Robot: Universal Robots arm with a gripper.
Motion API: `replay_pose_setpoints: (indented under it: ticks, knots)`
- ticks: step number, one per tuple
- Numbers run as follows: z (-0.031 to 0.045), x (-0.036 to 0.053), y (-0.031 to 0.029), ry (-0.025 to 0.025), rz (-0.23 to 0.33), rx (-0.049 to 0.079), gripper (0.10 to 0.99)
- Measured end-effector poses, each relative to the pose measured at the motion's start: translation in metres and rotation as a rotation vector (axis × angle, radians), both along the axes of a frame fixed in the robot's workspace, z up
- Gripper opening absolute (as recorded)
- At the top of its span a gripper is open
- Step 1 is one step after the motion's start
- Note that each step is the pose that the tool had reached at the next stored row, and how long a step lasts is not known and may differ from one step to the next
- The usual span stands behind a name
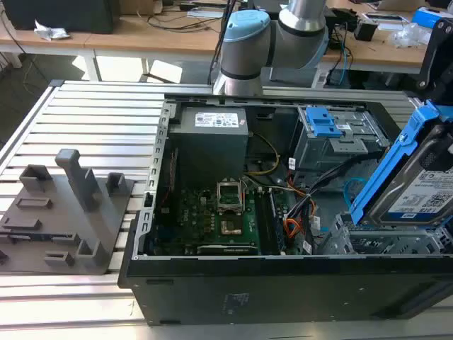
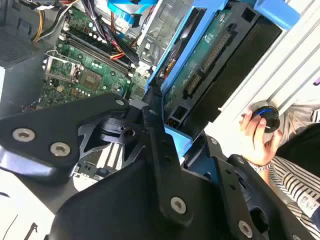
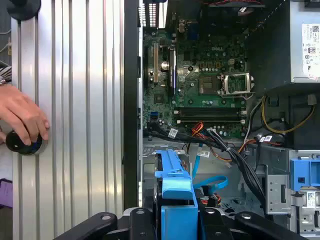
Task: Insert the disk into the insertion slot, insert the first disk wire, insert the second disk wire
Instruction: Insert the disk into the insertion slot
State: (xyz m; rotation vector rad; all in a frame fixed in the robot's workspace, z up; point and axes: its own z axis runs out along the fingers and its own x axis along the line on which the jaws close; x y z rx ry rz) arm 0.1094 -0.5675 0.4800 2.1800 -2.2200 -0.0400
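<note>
The whole job sits on a ribbed aluminium table [image 1: 92,120], its long slats running under an open black computer case [image 1: 283,290]. Beside the case, toward the exterior view's left, stands a grey plastic fixture [image 1: 71,212] with upright posts. Behind are wooden benches [image 1: 141,28] strewn with cables, and the robot arm [image 1: 269,42] rises from the far side of the case.

Inside the case lie the green motherboard [image 1: 212,212], the boxy power supply [image 1: 212,142], and a larger metal bay [image 1: 333,134] with blue latches.

The gripper [image 3: 176,220] is closed tight on the blue carrier of the disk [image 1: 421,185], its black fingers [image 2: 155,135] pressing the frame from both sides. The disk hangs tilted at the exterior view's right, label showing, just above the insertion slot [image 1: 386,244] and not seated in it. A light blue flat cable [image 3: 215,181] lies loose on the case floor.

At the table's edge a person's hand [image 3: 22,117] rests on a round black knob [image 3: 22,142]; a striped sleeve [image 2: 295,185] shows beside it.
</note>
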Motion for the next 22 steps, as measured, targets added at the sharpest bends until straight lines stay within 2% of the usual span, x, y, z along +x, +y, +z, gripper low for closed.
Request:
replay_pose_setpoints:
  ticks: [4,7,10,13,16,17,19,22]
  knots:
    - [-0.0078,0.0,0.0,0.0001,0.0,-0.001,0.369]
    - [-0.0098,0.0,0.0,0.0001,0.0,-0.001,0.369]
    - [-0.016,0.0,0.0,0.0001,0.0,-0.002,0.369]
    - [-0.0183,0.0012,0.0008,0.0001,0.0,-0.002,0.369]
    - [-0.0188,0.0032,0.0041,0.0,0.0,-0.002,0.369]
    - [-0.019,0.0046,0.0069,0.0,0.0,-0.002,0.369]
    - [-0.0243,0.0071,0.0093,0.0004,0.0,-0.002,0.369]
    - [-0.0274,0.0104,0.0115,0.0008,0.0,-0.002,0.369]
